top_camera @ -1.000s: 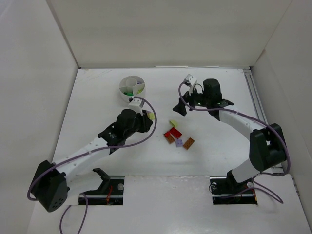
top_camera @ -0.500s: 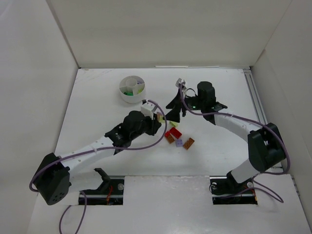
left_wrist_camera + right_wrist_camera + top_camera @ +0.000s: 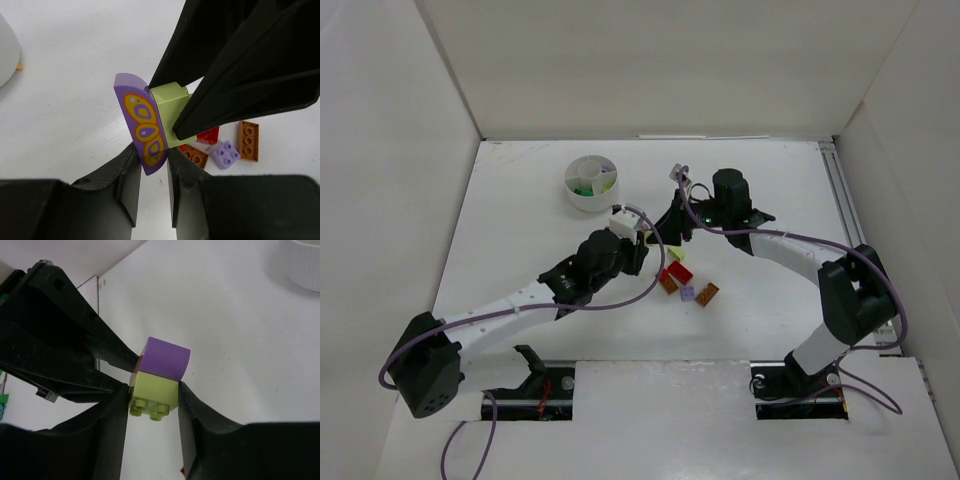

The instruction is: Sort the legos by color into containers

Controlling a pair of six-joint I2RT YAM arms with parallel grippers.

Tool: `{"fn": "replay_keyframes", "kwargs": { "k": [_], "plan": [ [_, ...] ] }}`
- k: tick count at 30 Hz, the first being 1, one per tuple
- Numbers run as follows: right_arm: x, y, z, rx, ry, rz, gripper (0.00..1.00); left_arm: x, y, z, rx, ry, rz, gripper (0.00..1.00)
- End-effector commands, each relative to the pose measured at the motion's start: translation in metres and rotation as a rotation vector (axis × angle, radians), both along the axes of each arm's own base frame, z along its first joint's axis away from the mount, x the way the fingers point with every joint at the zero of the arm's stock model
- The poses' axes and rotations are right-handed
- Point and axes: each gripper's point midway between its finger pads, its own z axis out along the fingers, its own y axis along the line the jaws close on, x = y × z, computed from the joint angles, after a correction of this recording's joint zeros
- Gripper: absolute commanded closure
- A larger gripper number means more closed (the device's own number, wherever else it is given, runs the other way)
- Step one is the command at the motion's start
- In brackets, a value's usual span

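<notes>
We saw bright, even, diffuse light, only faint soft shadows beneath the left gripper (image 3: 152, 152) and right gripper (image 3: 154, 395), and the dish (image 3: 305, 265) beyond the latter out of focus.

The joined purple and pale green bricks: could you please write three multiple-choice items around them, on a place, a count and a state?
1. Where is the purple curved plastic brick with the butterfly print? A lying loose among the others; B hidden from every view; C between the left fingers.
2. How many orange-brown flat plastic bricks lie loose? A two; B none; C six.
3. The right fingers are: A open, empty; B shut on the pale green plastic brick; C out of view.
C: the left wrist view shows it pinched. A: that view shows both. B: they press its sides.
</notes>
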Motion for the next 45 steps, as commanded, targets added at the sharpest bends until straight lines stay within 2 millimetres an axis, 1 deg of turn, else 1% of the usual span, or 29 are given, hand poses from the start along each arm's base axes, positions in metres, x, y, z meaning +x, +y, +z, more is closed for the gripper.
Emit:
{"fn": "replay_keyframes", "kwargs": {
  "k": [1,2,3,5,6,7,8,9,16,17,19,20,21,22,23,25,26,27,28,30,31,33,34,35,39,40,41,42,45],
  "plan": [
    [0.010,0.005,0.019,0.035,-0.066,0.004,0.65,0.013,-0.009,0.053,-0.112,-0.121,0.040,1.00],
    [0.009,0.006,0.023,0.043,-0.072,0.019,0.69,0.016,-0.008,0.056,-0.127,-0.125,0.066,1.00],
    [0.013,0.003,0.019,0.038,-0.064,0.010,0.76,0.018,-0.003,0.052,-0.116,-0.125,0.090,1.00],
    [0.014,0.001,0.016,0.039,-0.052,0.018,0.80,0.029,0.013,0.050,-0.125,-0.123,0.222,1.00],
    [0.019,-0.005,0.016,0.041,-0.051,0.007,0.86,0.033,0.019,0.051,-0.119,-0.132,0.259,1.00],
    [0.022,-0.011,0.011,0.035,-0.040,-0.007,1.00,0.036,0.022,0.056,-0.134,-0.137,0.297,1.00],
    [0.025,-0.015,0.012,0.037,-0.039,-0.014,1.00,0.042,0.034,0.055,-0.128,-0.139,0.355,1.00],
    [0.029,-0.024,0.008,0.035,-0.026,-0.027,1.00,0.046,0.037,0.059,-0.152,-0.137,0.377,1.00],
    [0.044,-0.053,0.015,0.042,-0.069,-0.069,1.00,0.077,0.085,0.059,-0.187,-0.128,0.535,1.00],
    [0.049,-0.052,0.024,0.041,-0.115,-0.064,1.00,0.079,0.089,0.063,-0.219,-0.123,0.548,1.00],
    [0.066,-0.053,0.022,0.002,-0.147,-0.107,1.00,0.088,0.106,0.065,-0.238,-0.098,0.599,1.00],
    [0.075,-0.042,0.039,-0.006,-0.210,-0.105,1.00,0.091,0.113,0.065,-0.257,-0.076,0.617,1.00],
    [0.084,-0.039,0.025,-0.060,-0.213,-0.111,1.00,0.101,0.135,0.067,-0.282,-0.057,0.669,1.00],
    [0.098,-0.036,0.026,-0.099,-0.247,-0.155,1.00,0.102,0.129,0.068,-0.336,-0.003,0.605,1.00],
    [0.103,-0.026,0.029,-0.115,-0.281,-0.154,1.00,0.104,0.135,0.070,-0.353,0.037,0.599,1.00],
    [0.135,-0.014,0.039,-0.154,-0.379,-0.197,1.00,0.108,0.149,0.064,-0.384,0.089,0.569,1.00],
    [0.139,-0.001,0.044,-0.153,-0.421,-0.179,1.00,0.107,0.154,0.067,-0.402,0.093,0.573,1.00],
    [0.152,0.009,0.064,-0.145,-0.494,-0.191,1.00,0.105,0.158,0.067,-0.407,0.092,0.573,1.00],
    [0.169,0.015,0.046,-0.191,-0.488,-0.220,1.00,0.103,0.165,0.061,-0.411,0.124,0.590,1.00],
    [0.174,0.041,0.049,-0.186,-0.557,-0.172,1.00,0.102,0.169,0.062,-0.429,0.134,0.589,1.00],
    [0.187,0.054,0.048,-0.193,-0.604,-0.174,1.00,0.102,0.169,0.062,-0.434,0.139,0.579,1.00],
    [0.196,0.074,0.047,-0.219,-0.674,-0.187,1.00,0.102,0.171,0.057,-0.433,0.161,0.577,1.00],
    [0.205,0.080,0.060,-0.230,-0.725,-0.210,1.00,0.103,0.171,0.054,-0.429,0.170,0.579,1.00],
    [0.214,0.088,0.039,-0.263,-0.726,-0.208,1.00,0.103,0.171,0.054,-0.429,0.170,0.579,1.00],
    [0.236,0.106,0.024,-0.280,-0.751,-0.241,1.00,0.108,0.172,0.036,-0.413,0.218,0.587,1.00],
    [0.239,0.109,0.021,-0.279,-0.752,-0.241,1.00,0.111,0.174,0.043,-0.416,0.197,0.581,1.00],
    [0.242,0.112,0.024,-0.265,-0.762,-0.238,1.00,0.112,0.174,0.038,-0.411,0.210,0.584,1.00],
    [0.244,0.114,0.012,-0.275,-0.750,-0.233,0.99,0.115,0.176,0.038,-0.418,0.209,0.580,1.00],
    [0.243,0.118,0.004,-0.285,-0.744,-0.231,0.96,0.117,0.177,0.037,-0.421,0.210,0.580,1.00]
  ]
}}
